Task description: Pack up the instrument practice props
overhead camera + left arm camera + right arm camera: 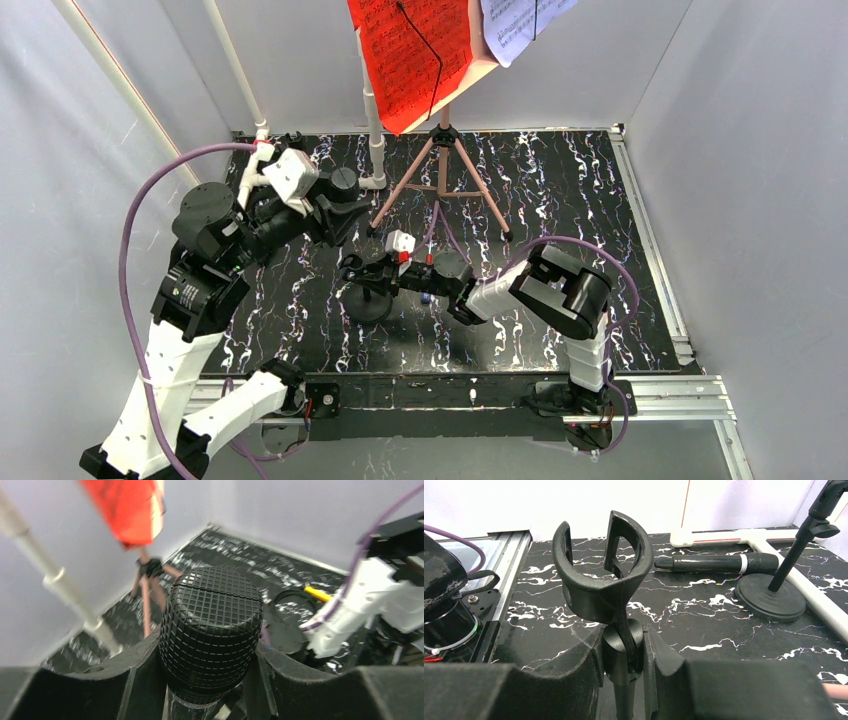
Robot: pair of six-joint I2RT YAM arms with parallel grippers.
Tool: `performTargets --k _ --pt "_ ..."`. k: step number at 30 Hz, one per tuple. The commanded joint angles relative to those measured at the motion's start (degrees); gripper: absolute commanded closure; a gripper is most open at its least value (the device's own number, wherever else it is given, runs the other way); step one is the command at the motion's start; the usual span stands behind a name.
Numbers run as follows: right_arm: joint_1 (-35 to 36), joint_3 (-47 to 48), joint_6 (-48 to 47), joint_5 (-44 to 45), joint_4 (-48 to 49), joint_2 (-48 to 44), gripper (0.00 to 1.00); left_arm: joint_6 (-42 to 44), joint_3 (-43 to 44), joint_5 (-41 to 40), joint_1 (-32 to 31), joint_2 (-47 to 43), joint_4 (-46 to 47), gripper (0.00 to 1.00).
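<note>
My left gripper (338, 205) (210, 662) is shut on a black microphone (212, 622), whose grille head sticks up between the fingers. My right gripper (375, 275) (624, 652) is shut on the swivel joint of a black microphone stand (621, 630). Its clip (599, 575) is empty and its round base (367, 302) rests on the mat. A second microphone (719, 562) lies on the mat beside another round-based stand (769, 597). The pink rack (445, 170) stands on its tripod at the back, carrying a red sheet (410, 50) and a white sheet (520, 25).
A white pipe frame (375, 130) rises just left of the tripod, and its foot runs along the mat (744, 535). Grey walls close in the black marbled mat (560, 200) on three sides. A metal rail (660, 390) borders the near edge.
</note>
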Motion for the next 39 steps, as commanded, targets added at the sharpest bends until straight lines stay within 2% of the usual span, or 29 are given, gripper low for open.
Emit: performTargets --k 1,6,11,17,21,25,31,39 --pt "-1.0 -5.5 -2.1 4.9 -20.3 4.6 0.99 1.3 3.8 -18.1 0.0 1.1 -11.6 1.00" --pt "-1.0 -5.9 -2.1 4.6 -19.7 3.7 0.99 1.1 2.8 -35.5 0.0 6.1 -19.8 1.00" --pt "-0.9 -6.6 -0.6 4.2 -18.4 3.8 0.99 0.4 -3.0 -46.0 0.9 11.5 -19.3 1.00" --pt "-1.0 -7.1 0.9 3.3 -16.0 4.8 0.99 -0.9 -7.2 -45.9 11.4 19.3 -15.0 1.00" --pt "-1.4 -7.6 2.3 2.5 -14.3 5.6 0.99 -1.0 -6.9 -46.9 17.2 26.7 -11.4 1.00" --pt "-2.5 -8.2 4.1 1.2 -12.0 6.1 0.99 0.7 -3.8 -49.7 21.2 35.4 -7.8 1.00" --pt "-3.4 -8.8 5.1 0.4 -10.5 5.9 0.99 4.6 -0.2 -48.2 25.9 43.9 1.9 1.00" --pt "-3.8 -9.0 5.4 0.0 -9.8 5.7 0.99 13.0 5.8 -46.5 30.6 52.4 6.3 0.91"
